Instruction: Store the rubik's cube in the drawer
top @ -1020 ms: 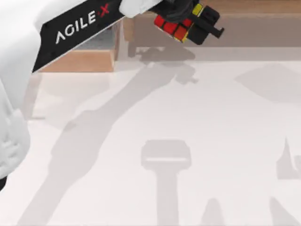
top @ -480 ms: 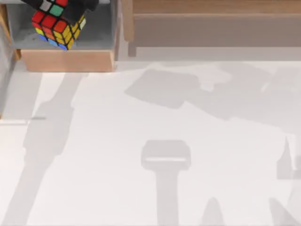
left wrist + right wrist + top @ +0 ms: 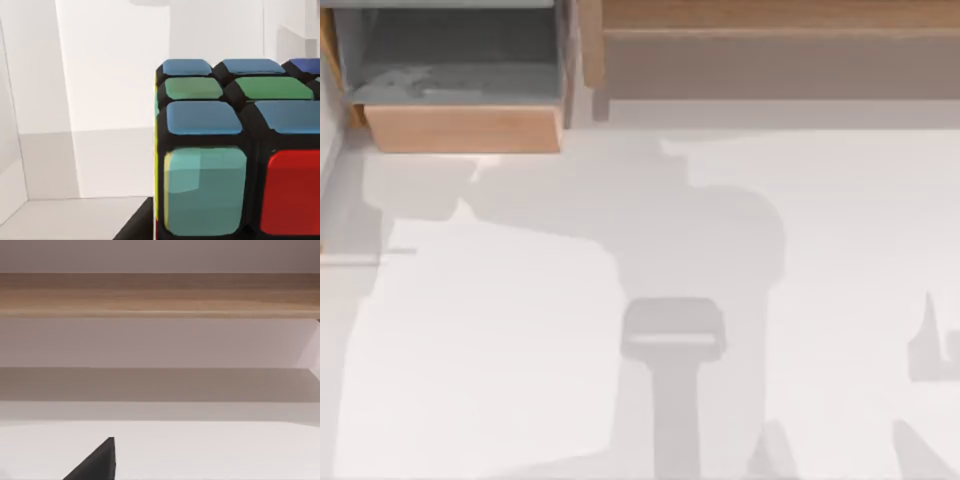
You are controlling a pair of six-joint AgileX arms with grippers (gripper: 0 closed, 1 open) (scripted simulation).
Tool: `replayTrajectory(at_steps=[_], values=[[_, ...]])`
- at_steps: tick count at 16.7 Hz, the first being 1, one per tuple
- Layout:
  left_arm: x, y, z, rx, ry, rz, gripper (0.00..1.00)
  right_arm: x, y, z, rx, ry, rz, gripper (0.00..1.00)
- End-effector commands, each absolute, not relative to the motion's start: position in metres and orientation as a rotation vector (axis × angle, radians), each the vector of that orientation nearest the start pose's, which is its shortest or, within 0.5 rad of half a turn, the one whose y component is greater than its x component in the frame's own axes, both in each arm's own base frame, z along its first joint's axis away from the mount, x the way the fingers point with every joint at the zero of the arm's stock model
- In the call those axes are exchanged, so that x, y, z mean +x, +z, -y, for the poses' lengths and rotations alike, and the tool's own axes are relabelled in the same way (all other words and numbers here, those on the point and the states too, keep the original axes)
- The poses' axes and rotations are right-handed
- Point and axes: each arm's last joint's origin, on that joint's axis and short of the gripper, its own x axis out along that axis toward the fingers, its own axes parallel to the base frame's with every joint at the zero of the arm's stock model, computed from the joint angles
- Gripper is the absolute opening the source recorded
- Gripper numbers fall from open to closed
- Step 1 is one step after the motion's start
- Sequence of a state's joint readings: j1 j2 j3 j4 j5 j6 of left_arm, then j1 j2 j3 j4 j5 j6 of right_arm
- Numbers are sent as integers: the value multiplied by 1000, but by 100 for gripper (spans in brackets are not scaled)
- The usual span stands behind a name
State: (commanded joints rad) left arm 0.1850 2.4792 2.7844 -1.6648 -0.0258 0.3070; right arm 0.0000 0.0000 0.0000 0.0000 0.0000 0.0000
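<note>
The rubik's cube (image 3: 235, 150) is very close in the left wrist view, with blue, green, teal and red tiles split by black lines. My left gripper holds it, and a dark part of the gripper shows under the cube's near corner; pale walls and a pale floor lie behind. In the top view the drawer (image 3: 465, 128) stands open at the far left, with a light-wood front panel and a grey floor on which nothing lies in the part I can see. A dark part of my right gripper (image 3: 95, 462) shows in the right wrist view, low over the white table.
A long brown wooden shelf (image 3: 770, 40) runs along the far edge to the right of the drawer, and the right wrist view faces that shelf (image 3: 160, 292). Broad arm shadows fall across the white table (image 3: 500, 350).
My left gripper carried the cube leftwards from in front of the shelf to over the drawer, then left the top view with it. The arm shadow has shifted to the table's middle.
</note>
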Motion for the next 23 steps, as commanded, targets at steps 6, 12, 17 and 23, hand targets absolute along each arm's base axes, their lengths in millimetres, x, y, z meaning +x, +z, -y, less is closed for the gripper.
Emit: replayTrajectory(at_steps=[6, 12, 17, 23], values=[[476, 210, -166, 23, -3, -1517, 0, 106, 160, 1, 0, 0, 0, 100], [477, 189, -173, 3, -18, -1568, 0, 106, 160, 1, 0, 0, 0, 100], [477, 189, -173, 3, -18, -1568, 23, 106, 160, 1, 0, 0, 0, 100], [477, 189, -173, 3, -18, -1568, 68, 106, 160, 1, 0, 0, 0, 100]])
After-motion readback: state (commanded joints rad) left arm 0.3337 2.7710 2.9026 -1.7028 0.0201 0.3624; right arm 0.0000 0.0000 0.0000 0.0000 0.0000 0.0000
